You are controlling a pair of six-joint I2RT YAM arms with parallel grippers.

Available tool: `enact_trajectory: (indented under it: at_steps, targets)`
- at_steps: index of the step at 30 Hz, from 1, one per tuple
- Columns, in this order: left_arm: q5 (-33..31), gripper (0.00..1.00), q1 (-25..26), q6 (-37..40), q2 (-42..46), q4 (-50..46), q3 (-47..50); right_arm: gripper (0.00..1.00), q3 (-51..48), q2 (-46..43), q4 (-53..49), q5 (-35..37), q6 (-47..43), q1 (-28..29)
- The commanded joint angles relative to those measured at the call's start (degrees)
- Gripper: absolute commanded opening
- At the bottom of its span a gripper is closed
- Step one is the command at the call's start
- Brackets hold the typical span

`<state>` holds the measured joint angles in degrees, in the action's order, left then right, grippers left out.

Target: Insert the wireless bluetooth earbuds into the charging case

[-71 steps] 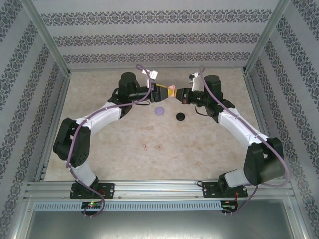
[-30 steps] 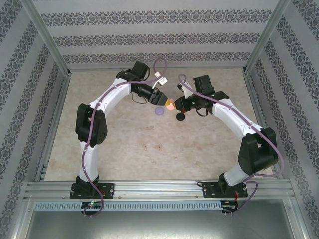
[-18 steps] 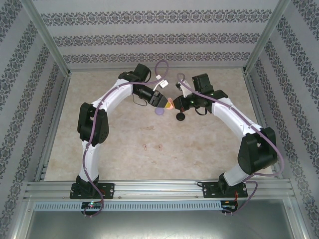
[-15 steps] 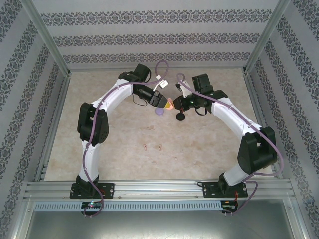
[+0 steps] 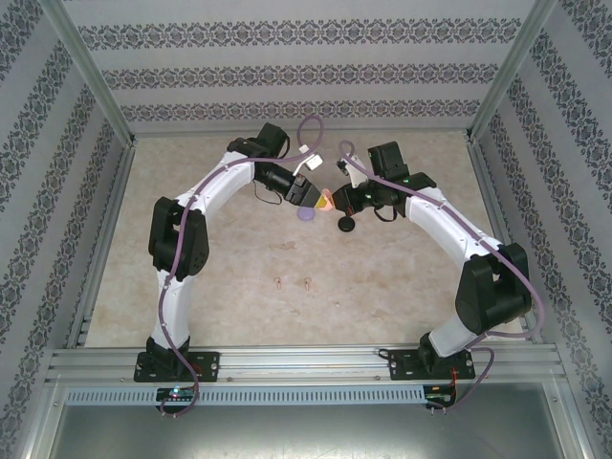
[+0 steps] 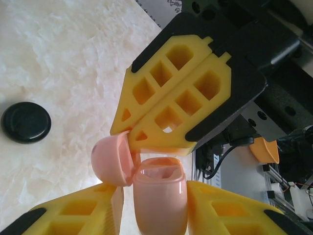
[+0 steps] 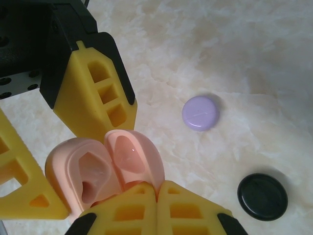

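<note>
Beige marbled table (image 5: pixel 220 258), viewed from above and from both wrists. Over its far middle I see the left gripper (image 6: pixel 155 188) closing on the body of the pink charging case (image 6: pixel 159 205), whose lid (image 6: pixel 112 159) stands hinged open. The right gripper (image 7: pixel 157 188), fingers pressed together, touches that lid's rim. The purple case (image 7: pixel 200 113) and black case (image 7: pixel 262 197) lie on the table beneath. Two pinkish-tan earbuds (image 5: pixel 277 282) lie side by side nearer the near edge, well apart from the cases.

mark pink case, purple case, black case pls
pink case (image 7: pixel 93 171): right wrist view, open base.
purple case (image 7: pixel 200 113): right wrist view, top centre.
black case (image 7: pixel 262 197): right wrist view, top centre.
</note>
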<state>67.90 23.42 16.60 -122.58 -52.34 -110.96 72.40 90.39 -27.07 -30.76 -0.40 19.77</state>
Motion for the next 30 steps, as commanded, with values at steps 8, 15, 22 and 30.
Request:
enact_trajectory:
  at_steps: [8, 15, 22, 30]
  targets:
    - [2.6, 0.27, 1.3, 2.0, -1.9, -1.7, -2.6, 0.00, 2.1, 0.4, 0.0, 0.0, -0.4, 0.8]
    - [2.9, 0.00, 1.4, 1.9, -1.7, -1.3, -2.4, 0.15, 2.1, -1.2, 1.2, 0.3, 1.8, 0.3]
    - [-0.7, 0.00, -2.6, -13.4, 6.7, 23.6, 11.5, 0.60, -1.4, -9.7, 3.1, -1.3, 9.5, -2.8]
    - [-9.5, 0.00, -8.3, -29.2, 21.0, 53.2, 30.7, 0.63, -10.0, -18.6, 2.4, 4.1, 20.9, -1.5]
